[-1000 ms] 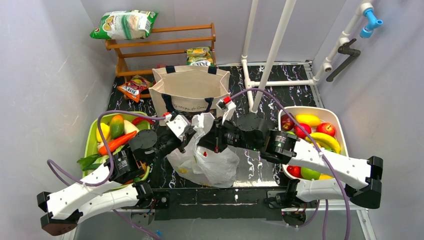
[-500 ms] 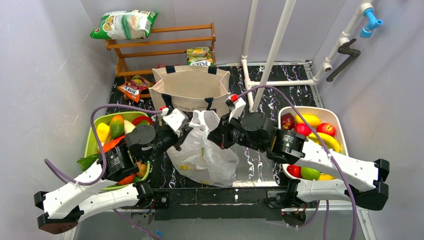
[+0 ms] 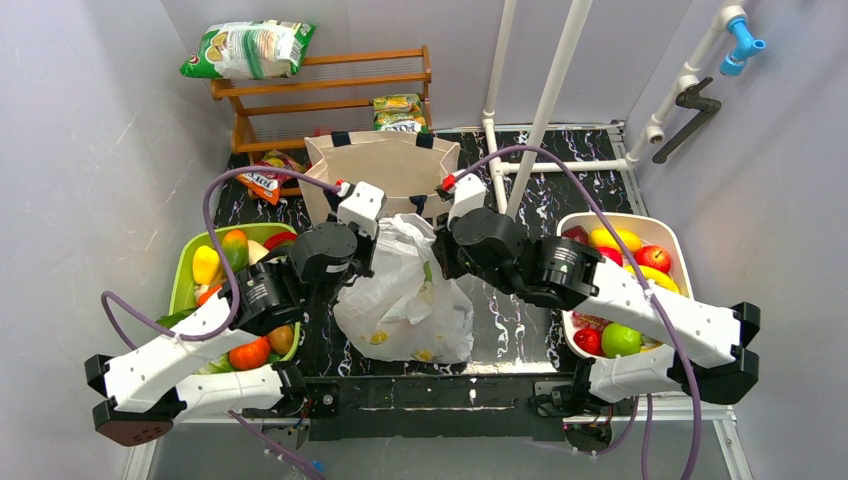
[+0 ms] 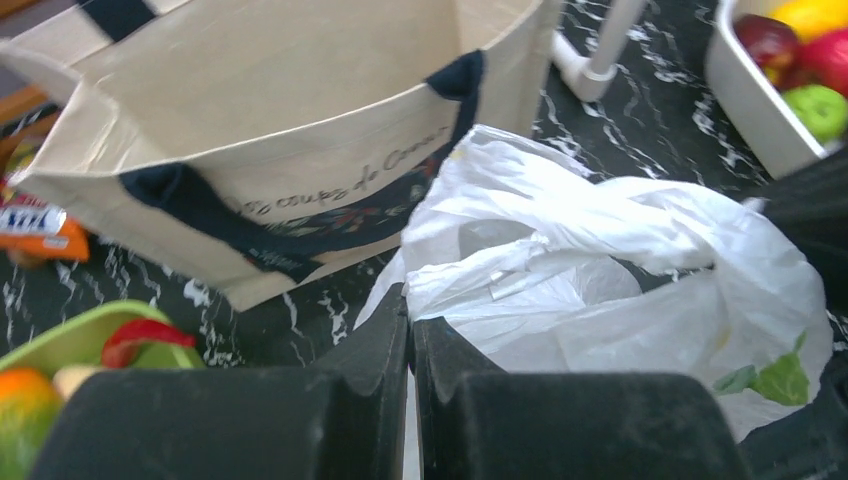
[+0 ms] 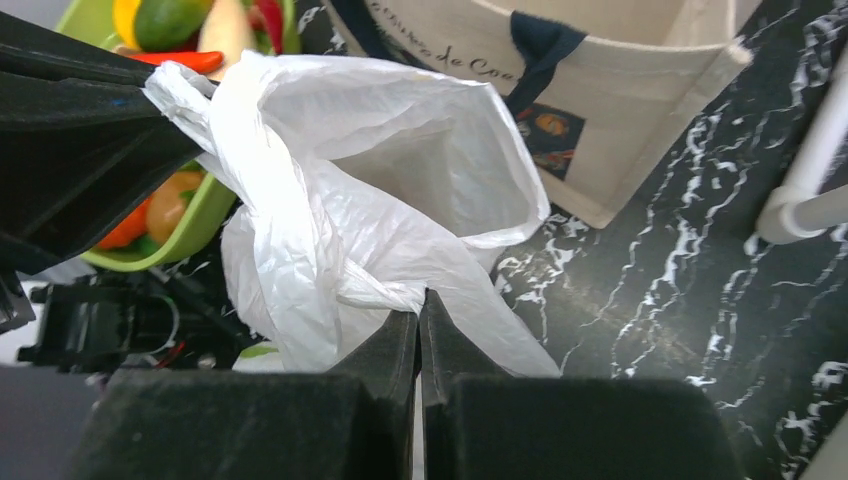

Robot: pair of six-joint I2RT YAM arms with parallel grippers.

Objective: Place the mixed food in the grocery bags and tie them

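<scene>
Top external view: both arms reach in over the dark marbled table (image 3: 520,330) and meet at the white plastic bag (image 3: 405,300), which sits in the middle of the table just in front of the beige canvas tote (image 3: 380,170). The left gripper (image 3: 370,262) is at the bag's left upper edge and the right gripper (image 3: 438,262) at its right upper edge, so the bag's mouth is drawn up between them. Yellow shapes show through the thin plastic near the bag's bottom.

From the left wrist, the left gripper (image 4: 410,322) has its jaws clenched together, with only a thin sliver of white film running down between the two black fingers (image 4: 370,360). It is grasping a fold of the white plastic bag (image 4: 600,270) at the rim. The canvas tote (image 4: 280,110) stands upright and open-topped right behind, its navy handle hanging on the front face.

From the right wrist, the right gripper (image 5: 418,312) is likewise pressed tight, pinching a gathered pleat of the white plastic bag (image 5: 380,190), with white film visible in the seam between its fingers (image 5: 455,355). The canvas tote (image 5: 620,90) is just beyond the bag.

Loose fruit and vegetables lie in the green tray (image 3: 183,285) on the left and in the white tray (image 3: 676,250) on the right. An orange snack packet (image 3: 262,180) lies on the table beside the tote's left side.
</scene>
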